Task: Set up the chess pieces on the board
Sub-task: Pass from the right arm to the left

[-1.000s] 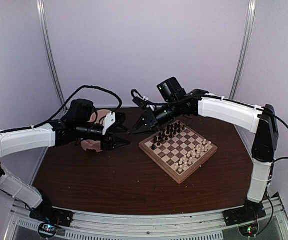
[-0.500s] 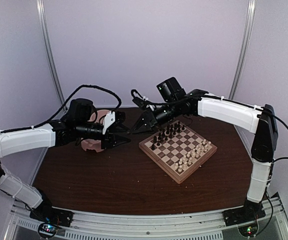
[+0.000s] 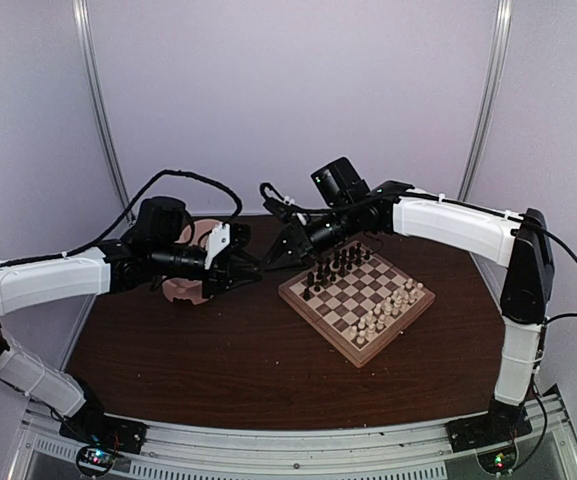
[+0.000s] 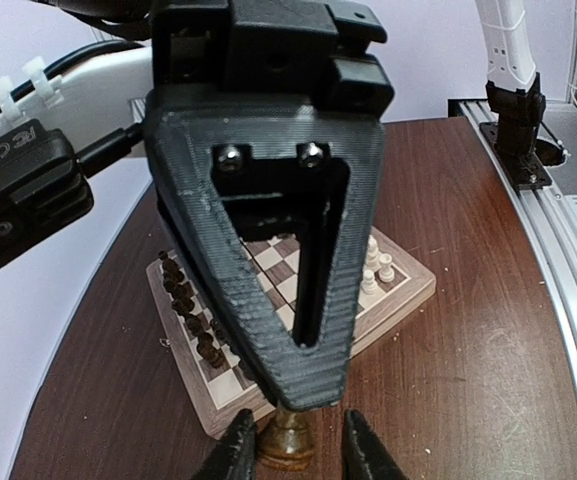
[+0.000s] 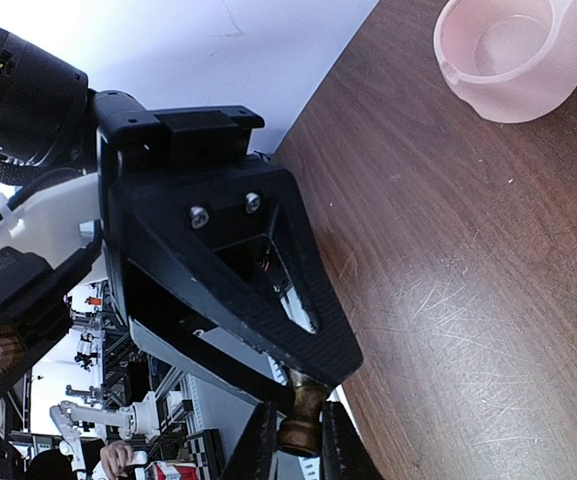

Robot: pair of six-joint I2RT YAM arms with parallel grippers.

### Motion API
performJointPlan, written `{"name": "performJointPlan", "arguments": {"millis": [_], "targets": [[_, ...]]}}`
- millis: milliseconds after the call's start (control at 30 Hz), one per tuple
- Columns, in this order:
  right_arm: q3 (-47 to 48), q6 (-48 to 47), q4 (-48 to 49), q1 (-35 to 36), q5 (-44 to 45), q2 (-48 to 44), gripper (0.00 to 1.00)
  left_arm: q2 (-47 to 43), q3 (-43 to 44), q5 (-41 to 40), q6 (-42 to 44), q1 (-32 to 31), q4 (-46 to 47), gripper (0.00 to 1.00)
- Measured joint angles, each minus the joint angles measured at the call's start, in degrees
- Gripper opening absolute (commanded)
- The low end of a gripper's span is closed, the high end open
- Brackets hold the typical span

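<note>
- Overhead view: the left gripper [image 3: 240, 268] and right gripper [image 3: 276, 258] meet tip to tip above the table [image 3: 218, 370], between the pink bowl [image 3: 180, 292] and the board [image 3: 316, 328]. What sits between the tips is too small to tell here.
- Same view: the board lies cornerwise, right of centre. Dark pieces [image 3: 333, 268] crowd its far-left side, pale pieces [image 3: 383, 315] its near-right side.
- Left wrist view: a brown chess piece [image 4: 288, 440] stands between this gripper's fingertips [image 4: 236, 455]. The jaws are apart, straddling one end, with a gap showing on one side.
- Same view: the right gripper's black fingers reach in from above, pinched together on the piece's other end.
- Right wrist view: the right gripper's jaws are clamped on the piece [image 5: 301, 425], which is held off the table. The left gripper's tip meets its other end. The pink bowl is at upper right, well apart.
</note>
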Motion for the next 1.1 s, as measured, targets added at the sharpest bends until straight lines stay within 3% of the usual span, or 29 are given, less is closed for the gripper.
{"name": "performJointPlan", "arguments": {"millis": [133, 400, 633, 767, 867, 1000, 1100], "targets": [[0.0, 0.04, -0.04, 0.24, -0.42, -0.02, 0.02, -0.26, 0.0, -0.17, 0.46, 0.02, -0.04, 0.13], [0.0, 0.07, -0.07, 0.24, -0.44, 0.0, 0.08, -0.26, 0.24, -0.24, 0.79, 0.04, -0.81, 0.0], [-0.22, 0.07, 0.7, 0.24, 0.13, -0.02, 0.45, -0.26, 0.5, -0.57, 0.22, -0.02, -1.11, 0.0], [-1.33, -0.24, 1.57, 0.24, 3.02, -0.57, 0.53, -0.26, 0.5, -1.51, -2.56, -0.02, 0.37, 0.0], [-2.4, -0.46, 1.57, 0.24, 6.19, -1.86, 0.49, -0.26, 0.5, -2.38, -5.55, -0.04, 1.64, 0.0], [-4.13, -0.15, 3.15, 0.24, 8.74, -4.15, 0.31, -0.11, 0.42, -3.69, -9.94, -0.07, 4.61, 0.0], [-4.79, 0.24, 4.37, 0.28, 9.11, -5.09, 0.28, 0.31, 0.04, -3.85, -12.15, -0.04, 6.93, 0.0]]}}
